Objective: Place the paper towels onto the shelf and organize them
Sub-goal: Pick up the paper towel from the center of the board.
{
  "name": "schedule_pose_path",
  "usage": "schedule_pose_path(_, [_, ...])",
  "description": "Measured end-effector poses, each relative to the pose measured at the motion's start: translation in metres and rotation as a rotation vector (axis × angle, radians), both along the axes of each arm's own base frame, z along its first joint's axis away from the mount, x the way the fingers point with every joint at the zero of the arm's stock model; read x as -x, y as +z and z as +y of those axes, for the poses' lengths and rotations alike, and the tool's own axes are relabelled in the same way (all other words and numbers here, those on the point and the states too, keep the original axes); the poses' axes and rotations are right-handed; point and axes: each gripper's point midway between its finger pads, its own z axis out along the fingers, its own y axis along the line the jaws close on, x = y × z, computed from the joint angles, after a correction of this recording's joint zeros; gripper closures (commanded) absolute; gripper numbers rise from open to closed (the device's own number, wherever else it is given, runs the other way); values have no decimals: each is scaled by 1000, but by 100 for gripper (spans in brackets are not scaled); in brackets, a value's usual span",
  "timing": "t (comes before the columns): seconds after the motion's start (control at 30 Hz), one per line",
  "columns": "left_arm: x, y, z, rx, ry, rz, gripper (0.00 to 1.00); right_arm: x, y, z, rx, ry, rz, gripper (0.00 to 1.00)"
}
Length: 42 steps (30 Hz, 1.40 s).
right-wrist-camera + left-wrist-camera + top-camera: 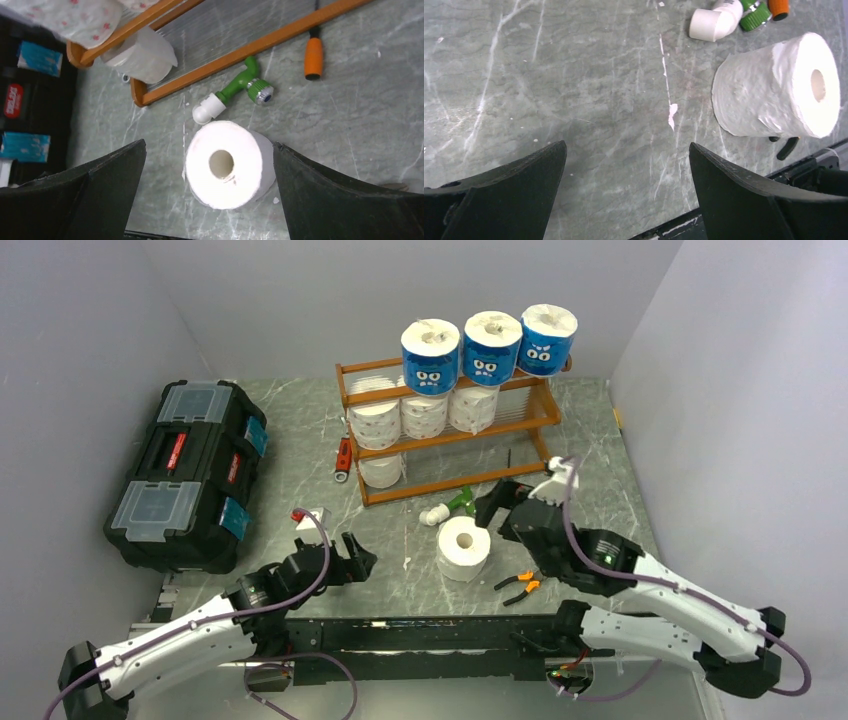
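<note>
Toolbox (185, 475) sits at the left edge of the bench; the left hand (352, 558) hangs released by the near edge, fingers spread over bare stone; the shelf (455, 433) at the far edge carries three blue paper towels (488, 348) on top, white rolls (425, 415) below; a loose roll (464, 545) stands upright toward the near edge; the right hand (208, 145), released, has its fingers spread in the air, above and to the right of it.

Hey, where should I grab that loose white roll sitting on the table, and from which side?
Grip the white roll across its curved sides, coming from above: it stands on end, core up, under the open right claw.
</note>
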Motion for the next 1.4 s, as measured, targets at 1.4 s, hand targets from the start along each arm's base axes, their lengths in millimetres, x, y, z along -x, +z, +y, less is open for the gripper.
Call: schedule_pose_path(1.4, [-3,-26,15,-95,140,122,2,6,-125,-2,-138,58,427,27])
